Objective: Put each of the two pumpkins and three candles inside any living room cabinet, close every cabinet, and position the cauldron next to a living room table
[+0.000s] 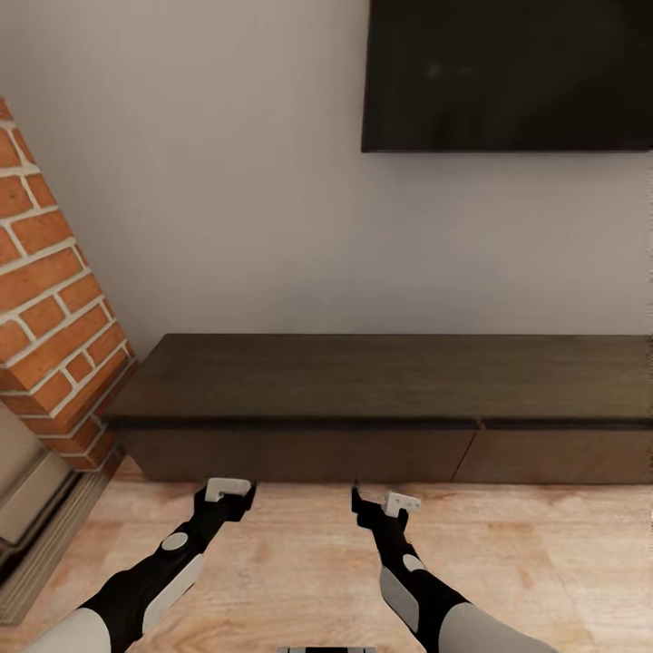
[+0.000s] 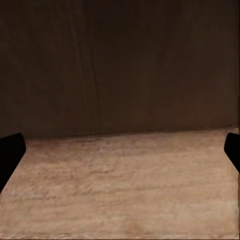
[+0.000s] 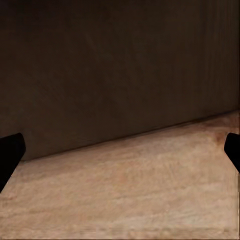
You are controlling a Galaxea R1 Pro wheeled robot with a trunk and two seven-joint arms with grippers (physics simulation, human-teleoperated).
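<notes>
Facing us against the far wall, the cabinet [image 1: 381,408] stands with its drawer fronts flush and closed, a brick column [image 1: 54,299] at its left end and a dark screen [image 1: 508,73] above. Near us over the wooden floor [image 1: 299,580], our left gripper [image 1: 229,494] and right gripper [image 1: 385,503] hold nothing, fingers spread wide.
</notes>
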